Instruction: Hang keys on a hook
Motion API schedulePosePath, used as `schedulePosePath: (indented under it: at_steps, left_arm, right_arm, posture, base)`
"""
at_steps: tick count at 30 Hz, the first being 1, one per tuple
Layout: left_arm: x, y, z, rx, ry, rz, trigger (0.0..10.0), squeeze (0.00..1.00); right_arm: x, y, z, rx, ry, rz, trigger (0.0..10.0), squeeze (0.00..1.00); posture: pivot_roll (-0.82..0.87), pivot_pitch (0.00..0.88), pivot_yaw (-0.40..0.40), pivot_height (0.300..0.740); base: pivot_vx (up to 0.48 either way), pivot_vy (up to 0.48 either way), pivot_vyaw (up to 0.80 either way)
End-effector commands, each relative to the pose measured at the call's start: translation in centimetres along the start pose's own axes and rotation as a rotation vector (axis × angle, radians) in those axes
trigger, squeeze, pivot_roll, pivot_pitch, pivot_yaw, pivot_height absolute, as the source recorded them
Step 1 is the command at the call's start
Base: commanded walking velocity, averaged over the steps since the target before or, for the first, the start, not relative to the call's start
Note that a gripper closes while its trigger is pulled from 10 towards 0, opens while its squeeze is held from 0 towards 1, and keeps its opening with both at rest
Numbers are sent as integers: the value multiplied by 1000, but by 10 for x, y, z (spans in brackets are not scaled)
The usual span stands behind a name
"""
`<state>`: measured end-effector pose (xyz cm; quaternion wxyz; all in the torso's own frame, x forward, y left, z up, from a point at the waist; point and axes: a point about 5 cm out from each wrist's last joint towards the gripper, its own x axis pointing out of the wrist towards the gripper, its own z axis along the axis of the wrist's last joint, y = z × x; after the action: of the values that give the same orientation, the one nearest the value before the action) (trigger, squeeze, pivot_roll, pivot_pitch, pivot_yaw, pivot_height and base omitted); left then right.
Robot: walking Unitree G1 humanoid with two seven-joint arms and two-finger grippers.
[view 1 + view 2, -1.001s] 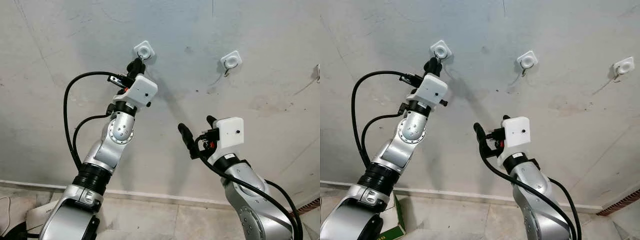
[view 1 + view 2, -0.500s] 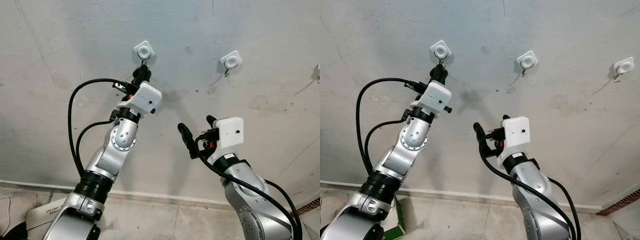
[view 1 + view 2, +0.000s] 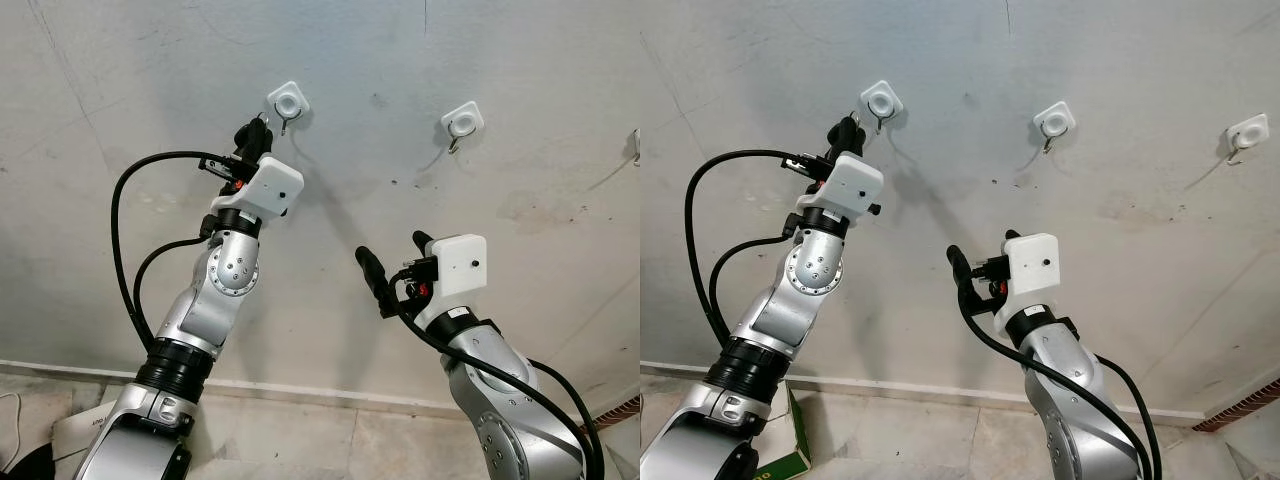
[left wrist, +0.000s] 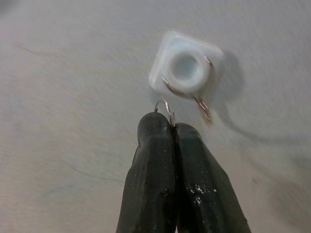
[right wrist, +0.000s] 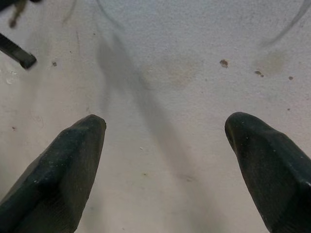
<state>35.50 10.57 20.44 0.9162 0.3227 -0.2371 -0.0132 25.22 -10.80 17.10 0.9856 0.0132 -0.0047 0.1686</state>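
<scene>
My left gripper (image 3: 255, 133) is raised against the grey wall, just left of and slightly below the leftmost white hook (image 3: 288, 101). It is shut on a thin wire key ring (image 4: 165, 108), of which only a small loop pokes out past the fingertips. In the left wrist view the hook's white base (image 4: 183, 68) and its metal hook (image 4: 201, 105) sit close beyond the tips, and the ring is apart from the hook. The keys themselves are hidden. My right gripper (image 3: 392, 248) is held lower at mid-wall, open and empty (image 5: 165, 131).
A second white hook (image 3: 462, 120) and a third (image 3: 1247, 132) are fixed on the wall further right. The wall (image 3: 120, 90) meets a tiled floor (image 3: 300, 440) at a baseboard. A green-and-white box (image 3: 780, 455) lies on the floor at lower left.
My left gripper had been right under the leftmost hook; it has now shifted left, beside the hook. The right arm has not moved.
</scene>
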Motion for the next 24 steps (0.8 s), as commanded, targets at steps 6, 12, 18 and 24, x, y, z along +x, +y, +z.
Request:
schedulePosePath:
  at_steps: [6, 12, 18, 24]
  left_arm:
    - [9, -4, 0, 33, 3, -45, 10000, 0]
    - [13, -2, 2, 50, -18, -34, 10000, 0]
    - [16, -3, 6, 55, -37, -29, 10000, 0]
    - [20, -3, 10, 69, -62, -36, 10000, 0]
  right_arm:
    - [0, -1, 1, -6, -6, -4, 10000, 0]
    - [-2, -1, 1, -7, -5, -11, 10000, 0]
    - [-2, -1, 1, -5, -5, -10, 10000, 0]
    - [-2, 0, 1, -4, -4, -10, 10000, 0]
  posture:
    - [-15, 19, -19, 740]
    - [-21, 21, -15, 740]
    - [-19, 22, -14, 740]
    - [-18, 24, -13, 740]
  base:
    - [0, 0, 0]
    - [0, 0, 0]
    - [0, 0, 0]
    - [0, 0, 0]
